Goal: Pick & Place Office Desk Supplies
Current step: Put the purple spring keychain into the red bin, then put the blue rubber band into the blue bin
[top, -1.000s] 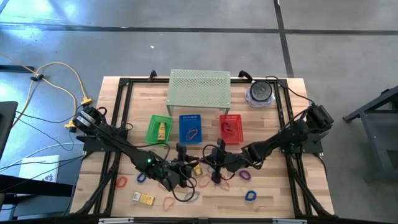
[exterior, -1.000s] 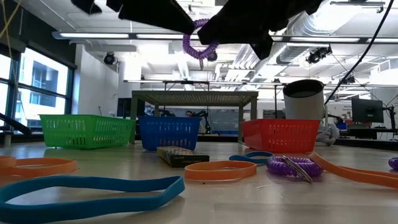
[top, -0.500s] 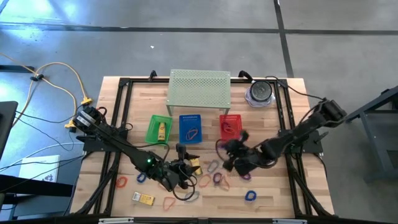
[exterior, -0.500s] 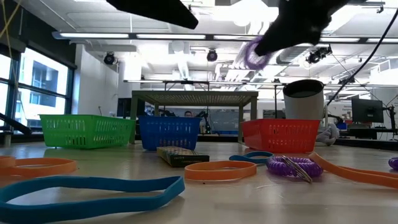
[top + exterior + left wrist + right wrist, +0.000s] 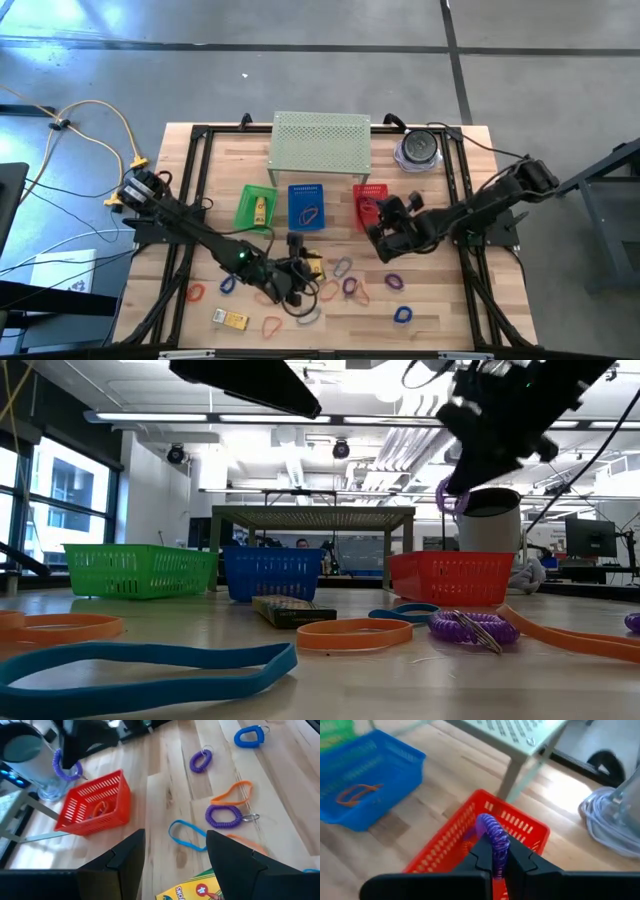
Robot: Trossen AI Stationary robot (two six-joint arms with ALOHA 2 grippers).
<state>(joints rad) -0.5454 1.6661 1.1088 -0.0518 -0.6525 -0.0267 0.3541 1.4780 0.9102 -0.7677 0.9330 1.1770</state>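
Observation:
A purple coil loop (image 5: 490, 830) is in my right gripper (image 5: 494, 856), which is shut on it above the red basket (image 5: 370, 205); the left wrist view shows the coil (image 5: 65, 765) dangling over the red basket (image 5: 95, 802). My left gripper (image 5: 172, 855) stands open over the table's middle (image 5: 300, 278), above a yellow packet (image 5: 192, 890), touching nothing. Loose on the wood lie a blue band (image 5: 182, 832), a purple coil with a ring (image 5: 225, 815), an orange band (image 5: 232, 795), a second purple coil (image 5: 201, 761) and a blue coil (image 5: 249, 736). My right gripper pinches one stretch of the purple coil loop (image 5: 496, 845) between its two fingers. The fingers slant downward from the table's right side. The rest of the loop (image 5: 447, 495) hangs free of them, lifted clear above the red basket.
A green basket (image 5: 254, 208) with a yellow packet and a blue basket (image 5: 307, 206) with an orange band stand left of the red one. Behind them are the pale green shelf (image 5: 320, 143) and a round grey object (image 5: 418, 150). More bands and a packet (image 5: 230, 319) lie near the front left.
The purple coil, which hung between both grippers over the table's middle, has gone with my right gripper toward the right and far side, to above the red basket. That gripper has turned as it went. My left gripper has let the coil go and kept its place.

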